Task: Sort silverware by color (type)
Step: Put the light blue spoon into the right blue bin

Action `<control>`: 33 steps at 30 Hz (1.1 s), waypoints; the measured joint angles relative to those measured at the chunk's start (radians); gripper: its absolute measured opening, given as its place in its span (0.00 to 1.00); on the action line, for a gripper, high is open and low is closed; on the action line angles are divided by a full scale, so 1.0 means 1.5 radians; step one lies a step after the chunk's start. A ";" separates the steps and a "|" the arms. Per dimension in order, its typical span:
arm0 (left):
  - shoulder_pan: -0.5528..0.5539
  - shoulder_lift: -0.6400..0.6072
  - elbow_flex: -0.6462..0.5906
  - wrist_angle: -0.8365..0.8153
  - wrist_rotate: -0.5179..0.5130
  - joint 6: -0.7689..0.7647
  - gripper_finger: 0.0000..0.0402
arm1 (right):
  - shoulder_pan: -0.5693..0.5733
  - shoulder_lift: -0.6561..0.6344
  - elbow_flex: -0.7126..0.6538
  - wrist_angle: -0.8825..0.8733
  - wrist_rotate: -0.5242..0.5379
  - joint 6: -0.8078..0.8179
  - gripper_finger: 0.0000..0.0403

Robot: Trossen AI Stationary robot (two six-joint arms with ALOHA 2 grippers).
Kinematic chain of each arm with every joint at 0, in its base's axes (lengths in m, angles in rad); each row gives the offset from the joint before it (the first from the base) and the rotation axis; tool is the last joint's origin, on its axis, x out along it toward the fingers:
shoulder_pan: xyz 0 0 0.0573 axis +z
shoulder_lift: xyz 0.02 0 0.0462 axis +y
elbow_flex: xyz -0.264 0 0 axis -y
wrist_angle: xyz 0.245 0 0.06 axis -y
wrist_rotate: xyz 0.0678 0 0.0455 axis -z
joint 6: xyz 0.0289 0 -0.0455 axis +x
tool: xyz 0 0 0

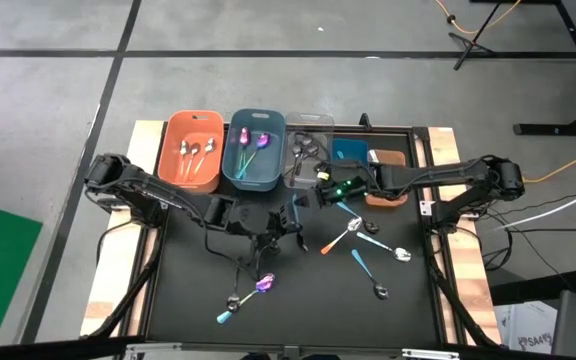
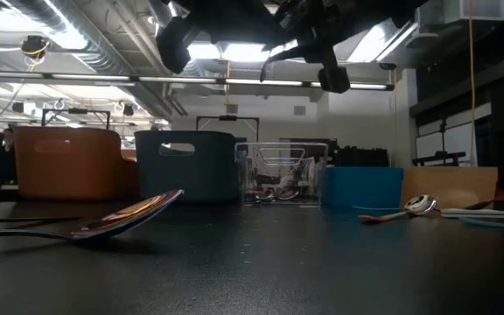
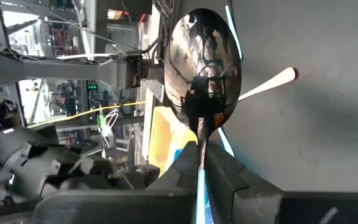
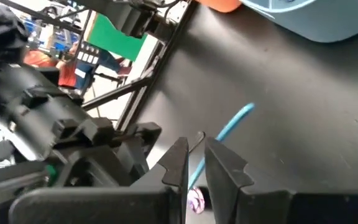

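We cannot make out the clear bin's (image 1: 308, 150) dark contents. Orange bin (image 1: 190, 150): three spoons. Grey-blue bin (image 1: 253, 150): purple ones. Left gripper (image 3: 199, 163), mid-table, pinches a shiny blue-handled spoon (image 3: 202, 65). Right gripper (image 4: 194, 165), beside the clear bin, clamps another blue handle (image 4: 222, 140). Loose silverware (image 1: 368, 262) lies on the mat.

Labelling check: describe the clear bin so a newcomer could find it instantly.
Along the far edge of the table stands a row of five bins. The clear bin is the middle one, between the grey-blue bin and the blue bin. It alone is see-through.
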 joint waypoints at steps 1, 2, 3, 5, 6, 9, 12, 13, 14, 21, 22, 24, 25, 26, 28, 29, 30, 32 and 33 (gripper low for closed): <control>0.000 0.000 0.000 0.000 -0.001 0.000 0.02 | 0.000 0.000 0.000 -0.003 0.001 0.000 0.12; 0.001 0.000 0.000 0.000 -0.002 0.000 0.02 | 0.000 0.000 0.000 -0.008 0.003 0.000 0.12; 0.001 0.000 0.000 0.000 -0.002 0.000 0.02 | 0.001 0.000 0.000 -0.012 0.007 0.000 0.12; 0.001 0.000 0.000 0.000 -0.002 0.000 0.02 | 0.001 0.000 0.000 -0.018 0.023 -0.001 0.12; 0.001 0.000 0.000 0.000 -0.002 0.000 0.02 | 0.001 0.000 0.000 -0.019 0.034 -0.001 0.12; 0.001 0.000 0.000 0.000 -0.003 0.000 0.02 | 0.000 0.000 0.000 -0.018 0.047 -0.002 0.12; 0.001 0.000 0.000 0.000 -0.003 0.000 0.02 | 0.000 0.000 0.000 -0.026 0.048 -0.002 0.12; 0.001 0.000 0.000 0.000 -0.003 0.000 0.02 | 0.000 0.000 0.000 -0.031 0.047 -0.002 0.12; 0.000 0.000 0.000 0.000 -0.003 0.000 0.02 | 0.000 0.000 0.000 -0.035 0.047 -0.002 0.12; 0.001 0.000 0.000 0.000 0.001 -0.001 0.02 | 0.000 0.001 0.000 -0.047 0.061 0.000 0.12; 0.001 0.000 0.000 -0.001 0.002 -0.001 0.02 | 0.000 0.002 0.000 -0.047 0.068 0.000 0.12; 0.001 0.000 0.000 -0.002 0.002 -0.001 0.02 | 0.000 0.007 0.000 -0.048 0.080 0.003 0.12; 0.001 0.000 0.000 -0.003 0.002 -0.001 0.02 | 0.000 0.009 0.000 -0.048 0.084 0.010 0.12; 0.001 0.000 0.000 -0.002 0.002 -0.001 0.02 | 0.000 0.010 0.000 -0.052 0.088 0.019 0.12; 0.001 0.000 0.000 -0.002 0.002 -0.001 0.02 | 0.000 0.011 0.000 -0.055 0.097 0.027 0.12; 0.000 0.000 0.000 -0.003 0.002 -0.001 0.02 | 0.000 0.011 0.000 -0.054 0.106 0.027 0.12; 0.000 0.000 0.000 -0.005 0.002 -0.001 0.02 | 0.000 0.010 0.000 -0.054 0.112 0.029 0.12; 0.001 0.000 0.000 -0.008 0.002 -0.001 0.02 | 0.000 0.010 0.000 -0.057 0.109 0.031 0.12; 0.001 0.000 0.000 -0.009 0.002 -0.001 0.02 | 0.000 0.011 0.000 -0.057 0.104 0.031 0.12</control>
